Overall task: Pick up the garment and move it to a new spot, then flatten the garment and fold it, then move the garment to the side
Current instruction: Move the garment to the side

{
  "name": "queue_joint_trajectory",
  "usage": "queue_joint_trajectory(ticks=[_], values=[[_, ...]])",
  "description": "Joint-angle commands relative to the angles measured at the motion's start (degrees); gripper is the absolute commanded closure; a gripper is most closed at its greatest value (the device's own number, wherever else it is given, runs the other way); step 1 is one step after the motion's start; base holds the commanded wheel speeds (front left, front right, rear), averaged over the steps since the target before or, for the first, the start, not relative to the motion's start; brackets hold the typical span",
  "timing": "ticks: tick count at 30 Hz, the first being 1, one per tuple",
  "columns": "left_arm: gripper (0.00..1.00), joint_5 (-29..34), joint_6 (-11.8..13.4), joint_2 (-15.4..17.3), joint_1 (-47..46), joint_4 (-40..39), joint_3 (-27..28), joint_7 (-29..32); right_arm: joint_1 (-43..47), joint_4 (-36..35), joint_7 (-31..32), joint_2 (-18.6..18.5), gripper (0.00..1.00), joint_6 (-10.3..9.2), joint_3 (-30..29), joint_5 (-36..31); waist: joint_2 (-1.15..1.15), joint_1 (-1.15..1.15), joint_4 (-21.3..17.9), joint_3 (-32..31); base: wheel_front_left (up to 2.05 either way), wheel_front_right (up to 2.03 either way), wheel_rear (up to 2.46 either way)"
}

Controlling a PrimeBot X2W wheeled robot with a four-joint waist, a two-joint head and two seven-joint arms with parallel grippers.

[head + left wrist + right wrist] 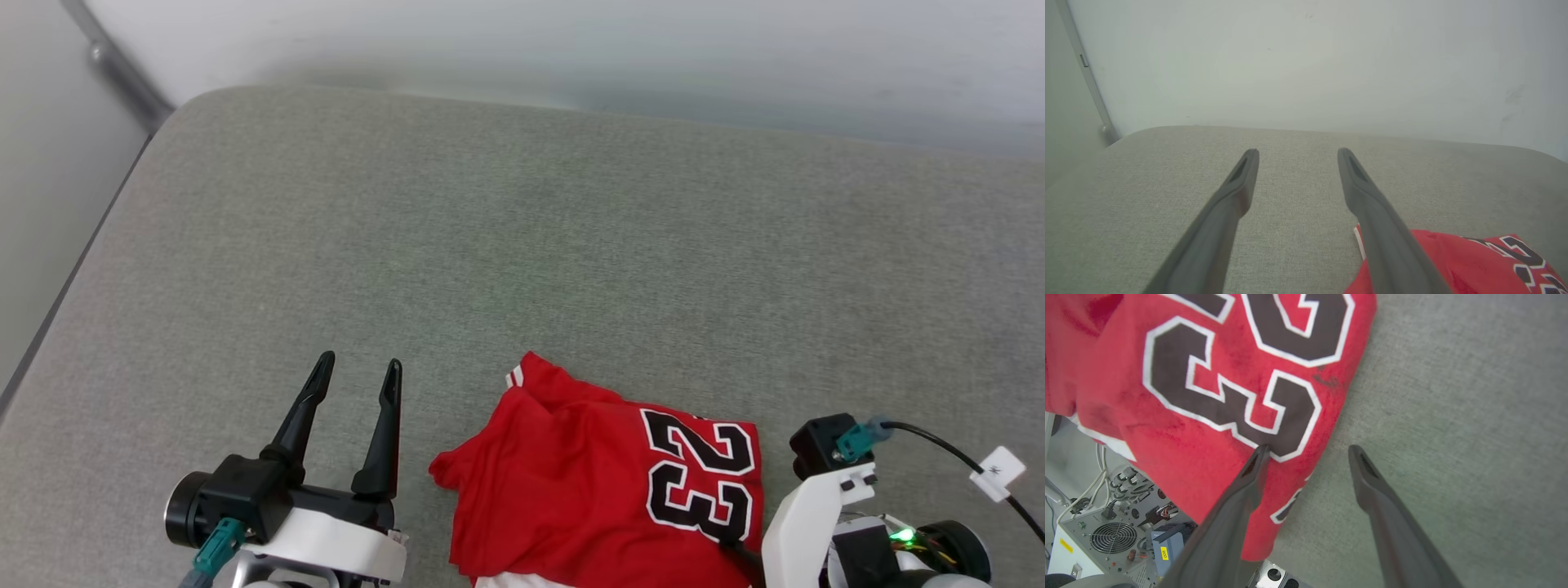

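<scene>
Here, left end effector and right end effector gape wide, flanking garment on cushion.

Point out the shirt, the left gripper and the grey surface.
shirt (pixel 571 482): head view, red cloth beside the number.
left gripper (pixel 360 361): head view, midway between fingertips.
grey surface (pixel 571 245): head view, bare middle.
</scene>
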Motion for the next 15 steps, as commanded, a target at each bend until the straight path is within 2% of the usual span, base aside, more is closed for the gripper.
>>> queue_joint_trajectory(ticks=[1, 6, 14, 15], values=[[0.0, -0.3, -0.1, -0.3, -1.0, 0.2, -0.1, -0.1, -1.1, 1.3, 0.4, 0.2, 0.0, -0.02, 0.0, 0.9, 0.0, 0.0, 0.9, 0.5, 0.0, 0.0, 0.0], [0.0, 0.0, -0.1, -0.7, -1.0, 0.2, -0.5, -0.1, -2.6, 6.3, 0.2, 0.2, 0.0, -0.02, 0.4, 3.7, 0.0, 0.0, 2.5, 1.0, 0.0, 0.0, 0.0], [0.0, -0.3, -0.1, -0.6, -1.2, 0.4, -0.7, -0.1, -3.9, 13.5, -1.5, 0.3, 0.0, -0.01, 3.4, 3.4, 0.0, 0.0, 3.9, 1.4, 0.0, 0.0, 0.0], [0.0, -0.3, -0.1, -0.7, -1.2, 0.4, -0.8, -0.1, -4.0, 14.4, -1.5, 0.3, 0.05, -0.01, 3.8, 3.2, 0.0, 0.0, 3.9, 1.5, 0.0, 0.0, 0.0]])
